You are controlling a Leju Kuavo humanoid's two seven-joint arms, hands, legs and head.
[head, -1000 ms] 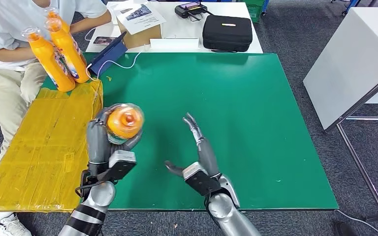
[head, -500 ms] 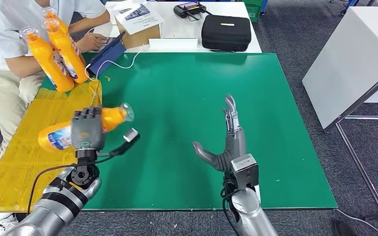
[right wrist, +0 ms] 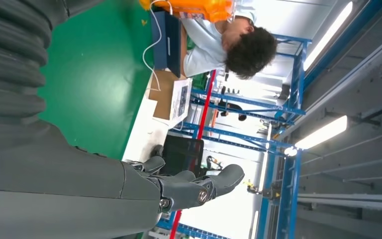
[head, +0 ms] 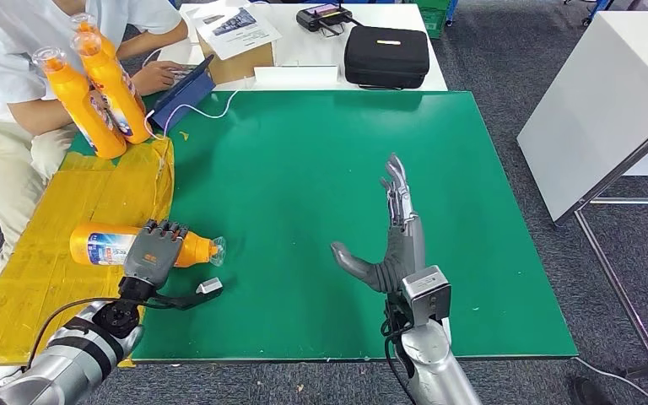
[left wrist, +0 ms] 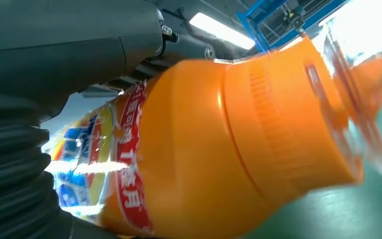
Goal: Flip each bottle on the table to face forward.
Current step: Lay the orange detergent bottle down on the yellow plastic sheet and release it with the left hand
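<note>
An orange bottle [head: 110,245] lies on its side across the edge of the yellow sheet [head: 67,270] and the green table [head: 321,169], clear cap toward the right. My left hand [head: 153,251] is open over its middle. The left wrist view shows that orange bottle [left wrist: 229,149] close up, label and cap visible, with my left hand [left wrist: 69,55] open around it. Three more orange bottles [head: 93,84] stand upright at the far left of the table. My right hand [head: 392,245] is raised over the green mat, fingers straight and spread, holding nothing; the right wrist view shows the right hand [right wrist: 144,189] with fingers extended.
A person sits at the far left behind the upright bottles, a hand on a tablet [head: 184,93]. A white table behind holds a black case [head: 386,55], a cardboard box [head: 236,51] and papers. A white panel [head: 599,101] stands to the right.
My left hand has turned the bottle from cap-up to lying flat and lowered it onto the yellow sheet's edge. My right hand rose and straightened, then stayed.
</note>
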